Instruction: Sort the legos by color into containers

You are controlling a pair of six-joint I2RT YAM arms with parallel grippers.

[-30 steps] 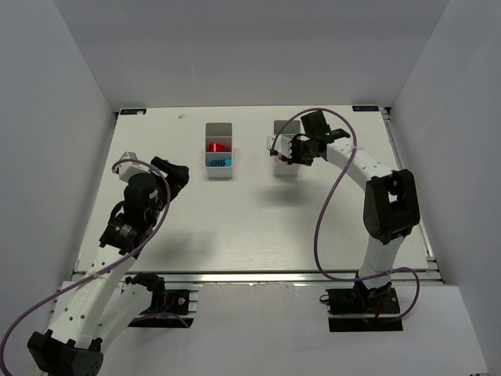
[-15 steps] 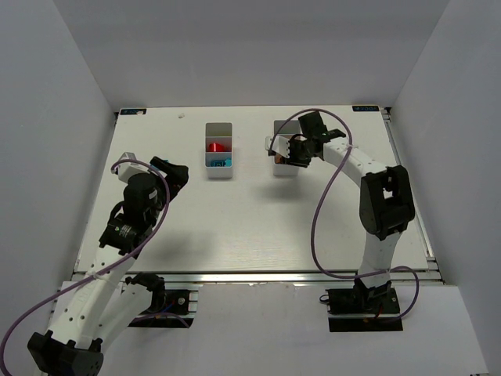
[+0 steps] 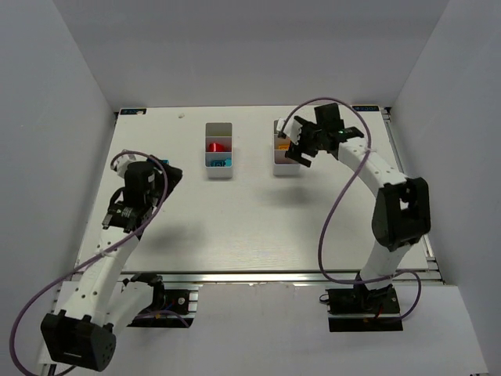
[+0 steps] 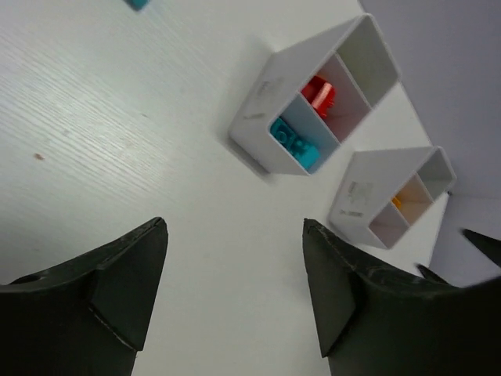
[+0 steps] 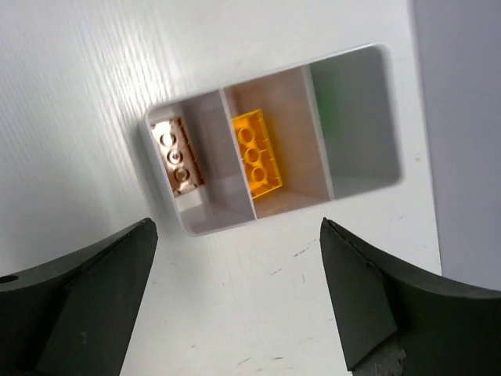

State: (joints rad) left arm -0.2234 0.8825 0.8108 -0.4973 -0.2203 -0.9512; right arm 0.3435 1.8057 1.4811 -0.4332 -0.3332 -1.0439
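Note:
Two white containers stand at the back of the table, the left one (image 3: 220, 130) (image 4: 256, 116) and the right one (image 3: 280, 168) (image 4: 357, 200) (image 5: 210, 225). In the left one lie a red lego (image 4: 319, 94) (image 3: 217, 146) and a blue lego (image 4: 295, 146) (image 3: 220, 163). The right one holds a tan-brown lego (image 5: 178, 157) in an end compartment and an orange lego (image 5: 257, 153) (image 4: 398, 202) in the middle; its other end compartment has no brick. My right gripper (image 5: 235, 294) (image 3: 300, 149) hovers open and empty over that container. Over bare table at the left, my left gripper (image 4: 235, 294) (image 3: 166, 175) is open and empty.
White walls close the table in at the back and on both sides. A small teal piece (image 4: 138, 4) shows at the top edge of the left wrist view. A purple cable (image 3: 333, 196) loops beside the right arm.
The right gripper has opened over the right container and its arm has shifted to the right. The left arm has drawn in and turned a little.

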